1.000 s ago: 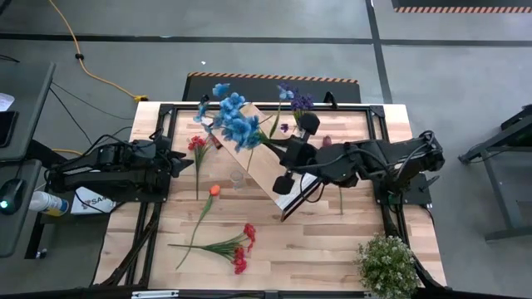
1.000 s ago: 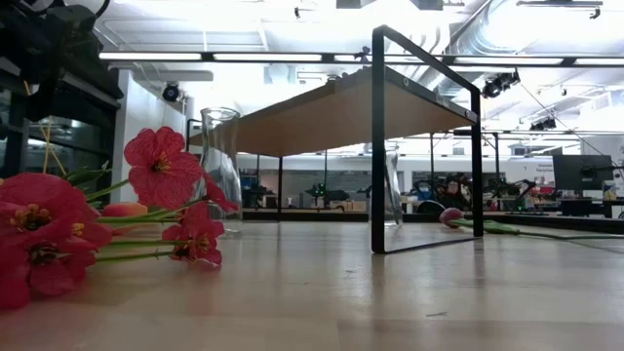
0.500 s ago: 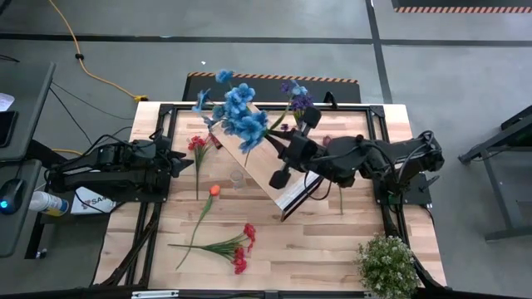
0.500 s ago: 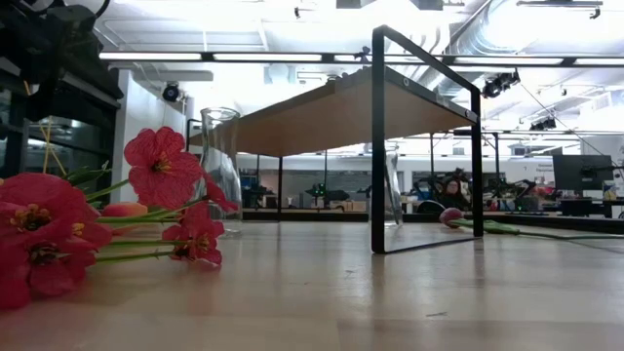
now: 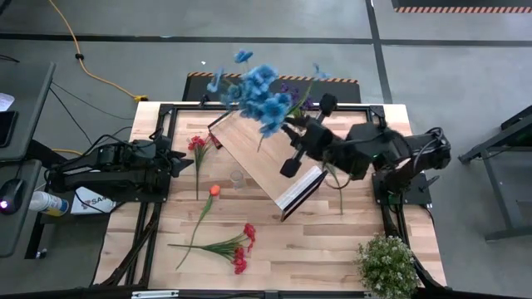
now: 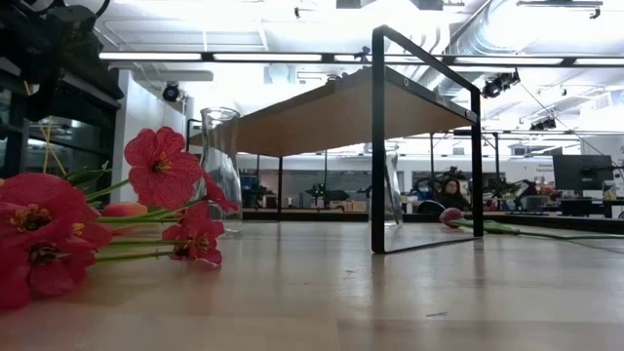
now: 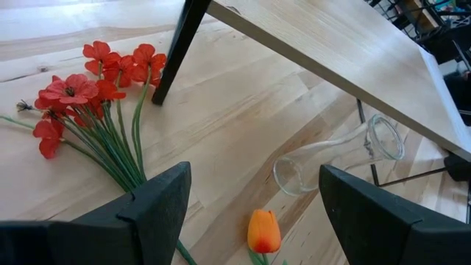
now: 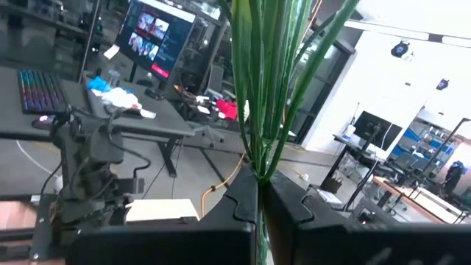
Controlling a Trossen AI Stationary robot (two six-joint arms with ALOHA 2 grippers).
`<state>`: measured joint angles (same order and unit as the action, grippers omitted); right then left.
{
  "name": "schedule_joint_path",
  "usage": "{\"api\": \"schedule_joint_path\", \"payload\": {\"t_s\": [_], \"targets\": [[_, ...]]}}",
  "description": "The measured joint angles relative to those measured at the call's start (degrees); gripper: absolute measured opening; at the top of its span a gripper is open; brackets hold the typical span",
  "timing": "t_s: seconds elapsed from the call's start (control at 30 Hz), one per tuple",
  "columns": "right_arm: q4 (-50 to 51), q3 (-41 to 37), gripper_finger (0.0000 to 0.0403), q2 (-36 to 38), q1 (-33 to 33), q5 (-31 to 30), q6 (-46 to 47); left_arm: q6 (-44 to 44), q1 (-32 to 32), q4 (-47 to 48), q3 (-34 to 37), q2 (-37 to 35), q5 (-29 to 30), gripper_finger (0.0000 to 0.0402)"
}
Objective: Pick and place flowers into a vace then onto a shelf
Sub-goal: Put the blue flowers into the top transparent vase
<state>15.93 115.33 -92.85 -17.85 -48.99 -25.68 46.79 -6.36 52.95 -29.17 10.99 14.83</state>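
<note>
Left of centre in the high view, the left gripper point(image 5: 176, 163) waits, fingers apart and empty. The vase point(image 5: 237, 178) at centre stands empty; red flowers point(image 5: 237, 247) and an orange tulip point(image 5: 214, 190) lie loose on the table. Upper centre, the right gripper point(image 5: 297, 133) pinches the blue flowers' point(image 5: 259, 93) stems above the shelf point(image 5: 270, 162). The heavy blooms could swing, slipping the stems or missing the vase's narrow mouth.
</note>
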Motion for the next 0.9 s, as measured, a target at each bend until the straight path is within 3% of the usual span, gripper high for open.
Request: {"api": "schedule_joint_path", "payload": {"t_s": [0.27, 0.9], "targets": [[0.20, 0.02, 0.0000, 2.83, 0.33, 0.72, -0.57, 0.01, 0.00, 0.00, 0.00, -0.01, -0.04, 0.0333], [0.13, 0.09, 0.0000, 7.06, 7.18, 8.72, -1.48, -0.01, 0.01, 0.00, 0.00, -0.01, -0.28, 0.0333]]}}
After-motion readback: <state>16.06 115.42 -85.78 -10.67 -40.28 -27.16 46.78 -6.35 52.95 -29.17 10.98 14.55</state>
